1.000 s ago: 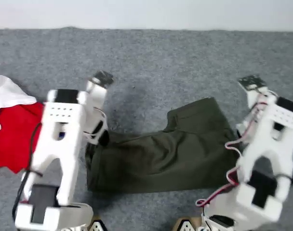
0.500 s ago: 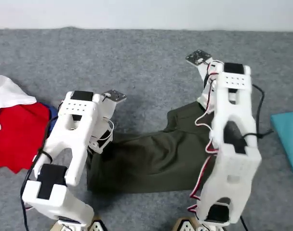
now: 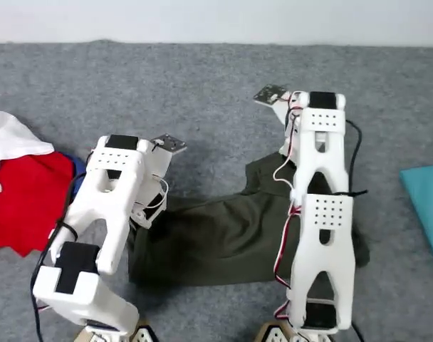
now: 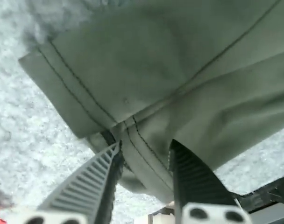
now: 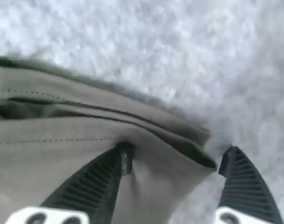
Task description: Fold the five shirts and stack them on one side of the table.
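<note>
- My left gripper has closed narrow on a thick fold at the olive shirt's hem, with cloth filling the gap
- My right gripper is spread wide at the shirt's far corner, one finger touching cloth and the other over the grey table
- The olive shirt lies mid-table between both arms; the red shirt and white shirt sit at the left edge, the teal shirt at the right

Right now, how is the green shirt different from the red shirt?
The green shirt is dark olive; the red shirt is bright red. The green shirt lies mid-table, the red shirt far off to one side. The left gripper and right gripper are at the green shirt, none at the red shirt. Both lie on the grey tabletop.
</note>
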{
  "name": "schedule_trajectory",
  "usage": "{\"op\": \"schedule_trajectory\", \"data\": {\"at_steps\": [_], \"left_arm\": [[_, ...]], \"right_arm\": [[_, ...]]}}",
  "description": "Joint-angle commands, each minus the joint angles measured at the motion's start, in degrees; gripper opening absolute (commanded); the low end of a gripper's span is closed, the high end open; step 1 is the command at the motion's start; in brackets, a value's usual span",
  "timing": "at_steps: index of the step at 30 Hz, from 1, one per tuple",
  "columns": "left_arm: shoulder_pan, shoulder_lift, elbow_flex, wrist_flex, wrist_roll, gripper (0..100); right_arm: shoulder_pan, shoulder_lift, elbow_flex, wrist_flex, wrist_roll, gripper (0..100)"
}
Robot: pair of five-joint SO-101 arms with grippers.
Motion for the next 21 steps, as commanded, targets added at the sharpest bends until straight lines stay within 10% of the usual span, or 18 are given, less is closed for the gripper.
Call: {"op": "schedule_trajectory", "data": {"at_steps": [1, 3, 21], "left_arm": [[-0.4, -0.3, -0.2, 0.9, 0.8, 15], [-0.4, -0.3, -0.2, 0.9, 0.8, 15], [-0.4, -0.2, -0.2, 0.6, 0.8, 15]], "right_arm": [[-2.6, 5.1, -8.5, 2.9, 3.0, 14.5], [-2.3, 6.5, -11.6, 2.9, 2.5, 0.7], [2.5, -11.5, 0.6, 3.3, 2.0, 0.9]]}}
